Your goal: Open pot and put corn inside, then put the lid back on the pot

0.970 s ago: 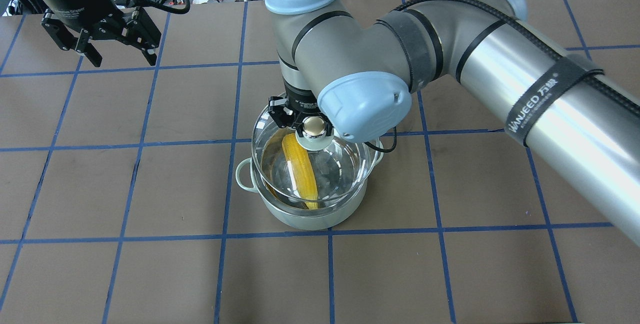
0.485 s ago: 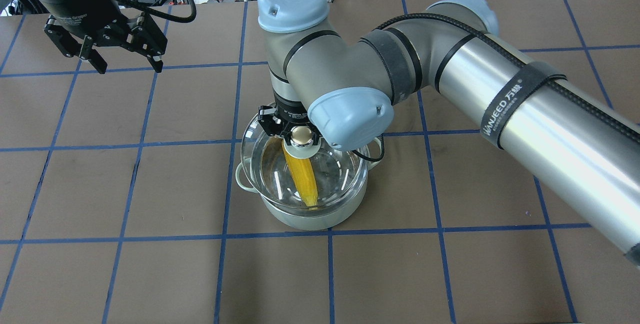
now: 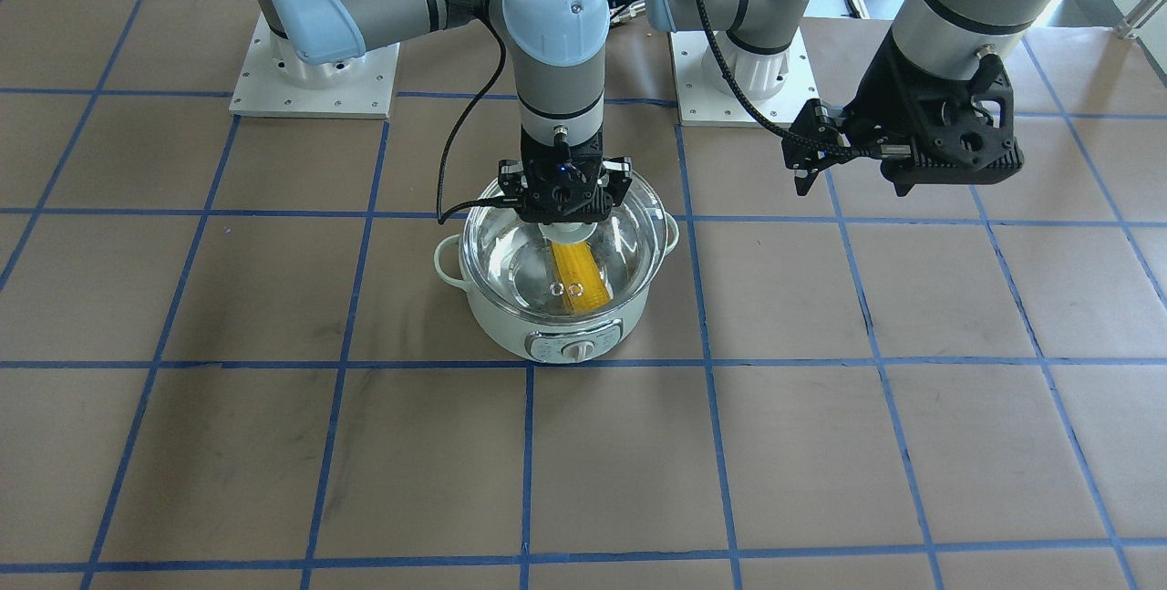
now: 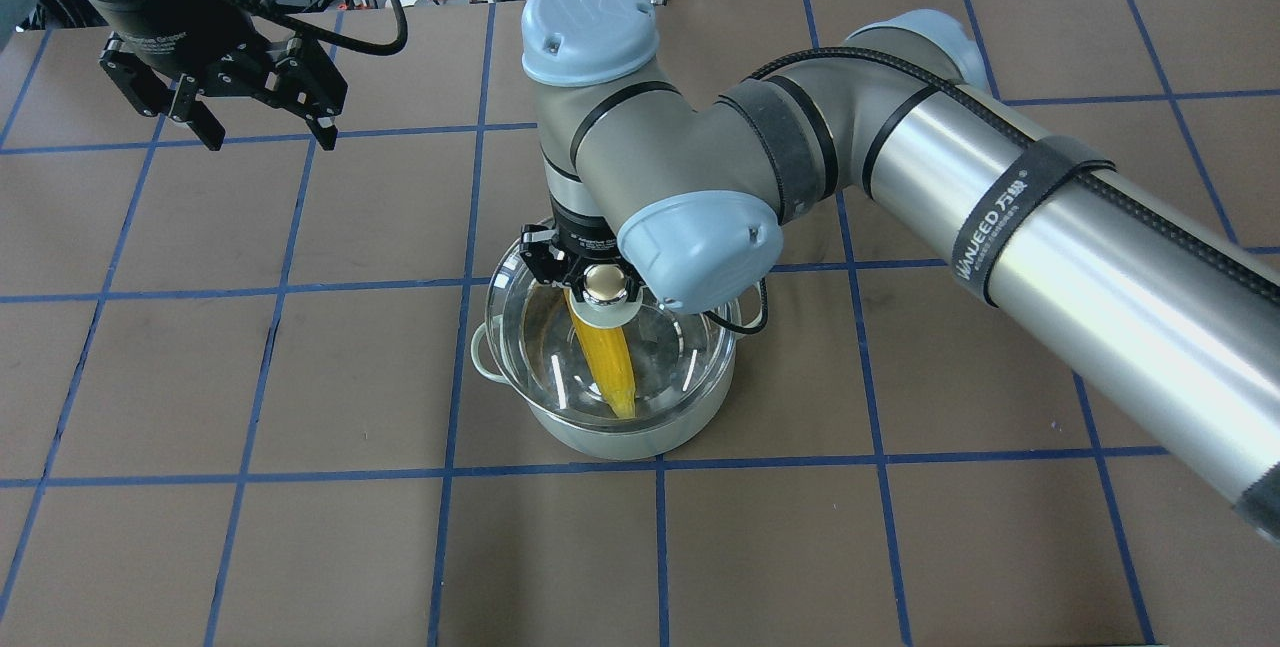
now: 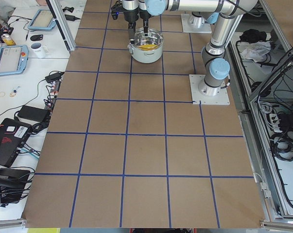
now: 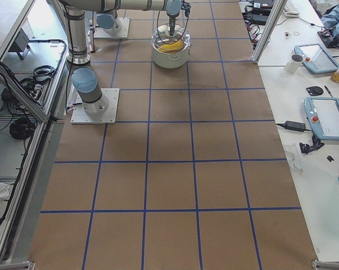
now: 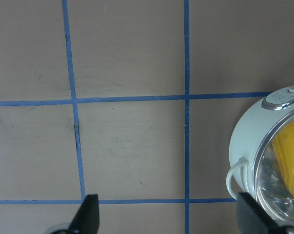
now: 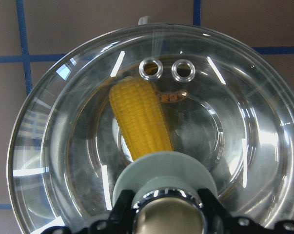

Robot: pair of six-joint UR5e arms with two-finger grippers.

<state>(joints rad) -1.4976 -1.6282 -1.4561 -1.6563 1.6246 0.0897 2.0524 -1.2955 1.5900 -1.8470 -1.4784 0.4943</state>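
Observation:
The pale mint-white pot [image 4: 612, 435] stands mid-table, its dial panel [image 3: 574, 350] facing away from the robot. The yellow corn [image 4: 606, 359] lies inside it and shows through the glass lid [image 4: 690, 352]. My right gripper [image 4: 598, 279] is shut on the lid's gold knob [image 4: 603, 281] and holds the lid level, lined up over the pot's rim. I cannot tell whether the lid touches the rim. In the right wrist view the corn [image 8: 142, 119] lies below the two vent rings [image 8: 151, 69]. My left gripper [image 4: 270, 139] is open and empty, raised at the far left.
The brown table cover [image 4: 300, 547] carries a blue tape grid. The right arm's elbow and forearm [image 4: 1000, 207] stretch over the table's right half. The left wrist view shows the pot's side handle [image 7: 234, 175] at its right edge.
My right gripper has brought the lid down and slightly left, from above and off-centre to squarely over the pot. My left gripper has drifted a little to the right.

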